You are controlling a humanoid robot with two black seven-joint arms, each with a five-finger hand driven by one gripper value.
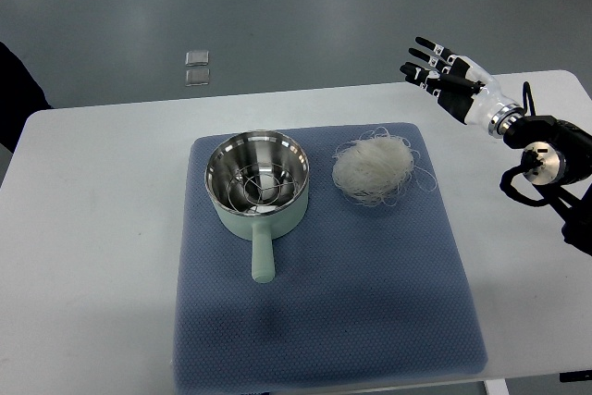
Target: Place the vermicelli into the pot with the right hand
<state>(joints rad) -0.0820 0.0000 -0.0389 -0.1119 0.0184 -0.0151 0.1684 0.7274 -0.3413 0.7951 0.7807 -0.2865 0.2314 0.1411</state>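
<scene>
Right hand is up over the far right part of the tabletop, arm coming in from the right edge. Fingers are spread and extended, pointing toward the far left, nothing in them. Hand is clear of everything, well apart from the vermicelli.

Vermicelli is a loose whitish nest sitting on the blue mat, right half of the mat toward the far edge. A few stray strands stick out to the right and lower side. It's just beside the pot, to the pot's right, small gap between them, not touching as far as I can tell.

Pot is on the left half of the mat: pale green outside, steel inside, upright, with a wire rack lying in the bottom. Its handle points toward the near edge. No vermicelli in the pot.

Mat lies roughly centred on the white tabletop. Left arm not visible.

Past the far edge of the tabletop, two small clear square pieces lie on the grey floor. A dark shape cuts in at the left edge, can't tell what it is.
</scene>
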